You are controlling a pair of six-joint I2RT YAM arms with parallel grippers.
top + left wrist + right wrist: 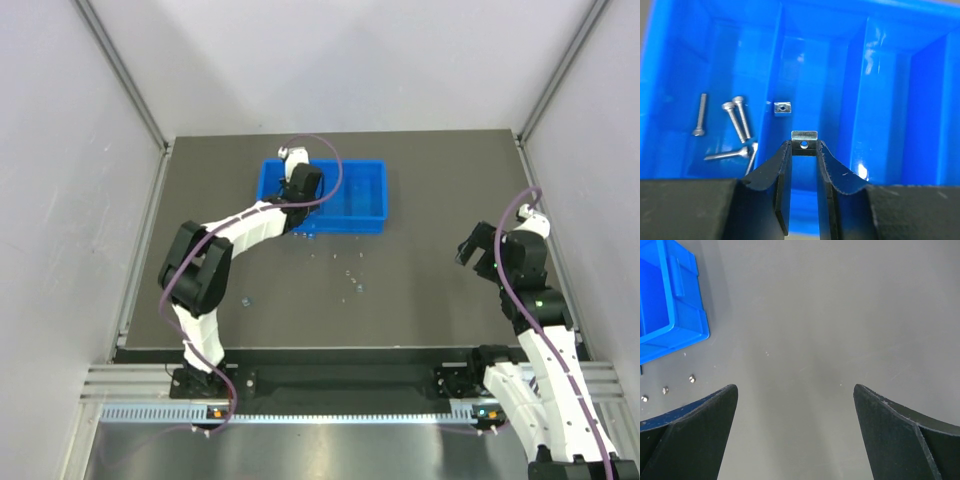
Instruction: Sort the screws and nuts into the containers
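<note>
– Nut (804,135), silvery, one hole: where?
– Pinched in left gripper (804,146) tips, above second compartment of blue tray (880,75); another nut (782,108) lies inside. Screws (737,122) occupy the leftmost. Right gripper (795,405) spread, empty.

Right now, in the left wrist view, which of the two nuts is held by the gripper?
The nearer nut, pinched at the tips of the left gripper; the other nut lies loose on the floor of the blue tray.

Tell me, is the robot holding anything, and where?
The left end effector pinches a tiny silvery nut by its two sides, over the blue tray. The right end effector is open, holding nothing.
</note>
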